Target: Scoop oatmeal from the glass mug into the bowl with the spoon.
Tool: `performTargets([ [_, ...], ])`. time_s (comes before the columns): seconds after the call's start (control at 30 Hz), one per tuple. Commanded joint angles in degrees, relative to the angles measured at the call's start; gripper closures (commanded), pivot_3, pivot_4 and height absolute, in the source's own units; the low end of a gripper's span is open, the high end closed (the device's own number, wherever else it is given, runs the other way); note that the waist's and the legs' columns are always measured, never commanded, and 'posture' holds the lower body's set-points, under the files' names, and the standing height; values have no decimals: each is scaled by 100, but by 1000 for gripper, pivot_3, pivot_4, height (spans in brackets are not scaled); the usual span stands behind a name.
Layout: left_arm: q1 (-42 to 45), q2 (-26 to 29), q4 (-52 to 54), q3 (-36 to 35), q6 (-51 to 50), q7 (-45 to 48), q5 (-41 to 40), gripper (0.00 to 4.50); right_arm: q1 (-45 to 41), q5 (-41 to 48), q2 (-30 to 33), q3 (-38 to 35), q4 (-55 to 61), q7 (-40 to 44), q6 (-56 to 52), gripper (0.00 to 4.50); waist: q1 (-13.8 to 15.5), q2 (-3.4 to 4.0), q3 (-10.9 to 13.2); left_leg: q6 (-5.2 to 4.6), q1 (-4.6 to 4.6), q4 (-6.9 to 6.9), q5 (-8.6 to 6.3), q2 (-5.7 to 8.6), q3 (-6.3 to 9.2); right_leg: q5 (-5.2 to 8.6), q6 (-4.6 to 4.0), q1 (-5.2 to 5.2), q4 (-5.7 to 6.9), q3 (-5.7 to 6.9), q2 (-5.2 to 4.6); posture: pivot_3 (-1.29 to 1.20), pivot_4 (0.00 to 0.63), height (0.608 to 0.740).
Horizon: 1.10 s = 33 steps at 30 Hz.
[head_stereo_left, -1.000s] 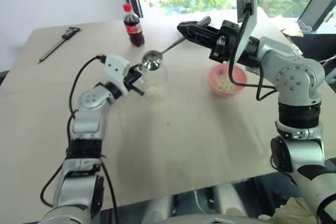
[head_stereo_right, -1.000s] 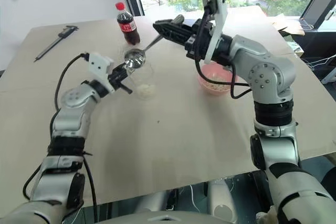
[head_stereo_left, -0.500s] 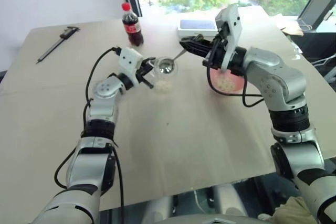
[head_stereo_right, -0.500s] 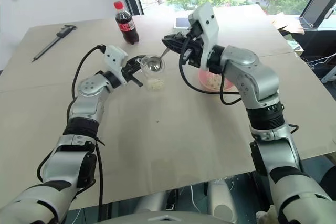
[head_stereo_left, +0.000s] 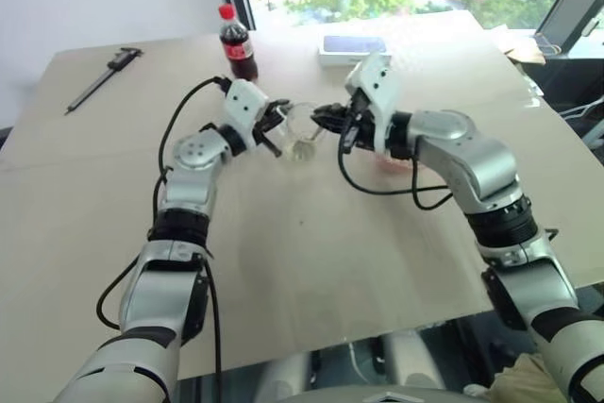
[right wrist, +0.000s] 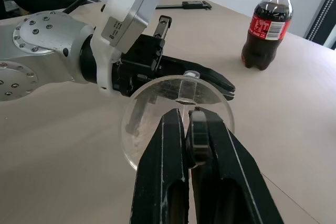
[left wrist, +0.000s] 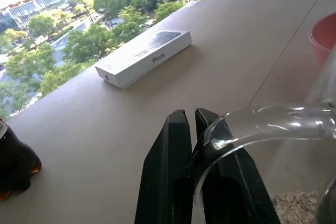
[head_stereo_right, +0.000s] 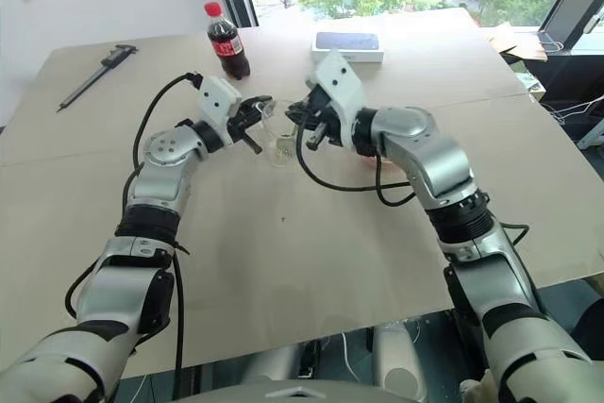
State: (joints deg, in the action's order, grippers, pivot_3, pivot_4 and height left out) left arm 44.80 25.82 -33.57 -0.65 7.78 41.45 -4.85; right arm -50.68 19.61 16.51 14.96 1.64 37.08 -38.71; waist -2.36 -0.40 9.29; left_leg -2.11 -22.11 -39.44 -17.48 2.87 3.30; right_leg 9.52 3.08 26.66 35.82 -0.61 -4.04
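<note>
Pale tan tabletop (head_stereo_left: 311, 261) by a window, trees outside. Landmark: the glass mug (head_stereo_left: 304, 131), mid-table.

Left gripper (head_stereo_left: 276, 129) is clamped shut on the mug's handle side, holding it tilted with the mouth turned toward the right arm; in the left wrist view the fingers (left wrist: 173, 171) are closed on the curved glass handle. Oatmeal (left wrist: 294, 206) sits as a pale flaky layer inside the mug.

Right gripper (head_stereo_left: 326, 118) is right at the mug's mouth, fingers closed on the spoon (right wrist: 186, 94). A short bit of shiny handle shows past the fingertips, inside the mug opening. Can't tell whether the spoon bowl is in the oatmeal.

Pink bowl (head_stereo_left: 394, 159) is just beyond the mug on the right-arm side, mostly hidden behind the right forearm.

Versus a second ago: the spoon was held high over the mug with its bowl above the rim, and the right arm was raised. Now the arm has dropped and the spoon is down at the mug. The mug is tipped further toward it. The bowl was in plain sight then.

Cola bottle (head_stereo_left: 239, 44), red cap, red label, script unreadable, behind the mug. White box (left wrist: 144, 56) printed "iPhone" behind the mug to its right. Dark caliper (head_stereo_left: 102, 79) far to the mug's left.
</note>
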Motion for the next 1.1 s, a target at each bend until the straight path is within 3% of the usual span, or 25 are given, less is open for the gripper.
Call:
performTargets([
  [0.03, 60, 70, 388, -49, 9, -33, -24, 4444, -2, -50, -41, -55, 154, -10, -59, 4500, 0, 0, 0, 0, 0, 0, 0, 1, 0, 0, 0, 0, 0, 0, 0, 0, 150, 740],
  [0.17, 1, 55, 390, 5, 31, -37, 30, 4444, -34, 632, -370, -687, 205, -362, -1412, 4500, -1, 0, 0, 0, 0, 0, 0, 0, 1, 0, 0, 0, 2, 0, 0, 0, 150, 740],
  [0.37, -65, 1, 356, 53, 60, -63, 25, 4444, -470, 1378, -1011, -2268, -195, -1381, -3473, 4500, 5, 0, 0, 1, 1, -1, 1, -2, 3, 0, 0, 0, 4, -1, 0, 0, 150, 740],
  [0.6, -171, -88, 339, 61, 83, -108, 23, 4444, -1040, 1628, -1434, -3619, -504, -2251, -4320, 4500, -2, 1, -1, 1, 2, 0, 1, -1, 0, 0, 0, 0, 8, -4, -1, 0, 150, 740],
  [1.1, -467, -203, 532, 28, 22, -283, -91, 4444, -1570, 1664, -1343, -5278, -644, -3063, -5309, 4500, 5, 2, -6, 0, 6, -1, 1, 0, -7, 0, 0, -2, 14, -11, -3, 0, 150, 740],
])
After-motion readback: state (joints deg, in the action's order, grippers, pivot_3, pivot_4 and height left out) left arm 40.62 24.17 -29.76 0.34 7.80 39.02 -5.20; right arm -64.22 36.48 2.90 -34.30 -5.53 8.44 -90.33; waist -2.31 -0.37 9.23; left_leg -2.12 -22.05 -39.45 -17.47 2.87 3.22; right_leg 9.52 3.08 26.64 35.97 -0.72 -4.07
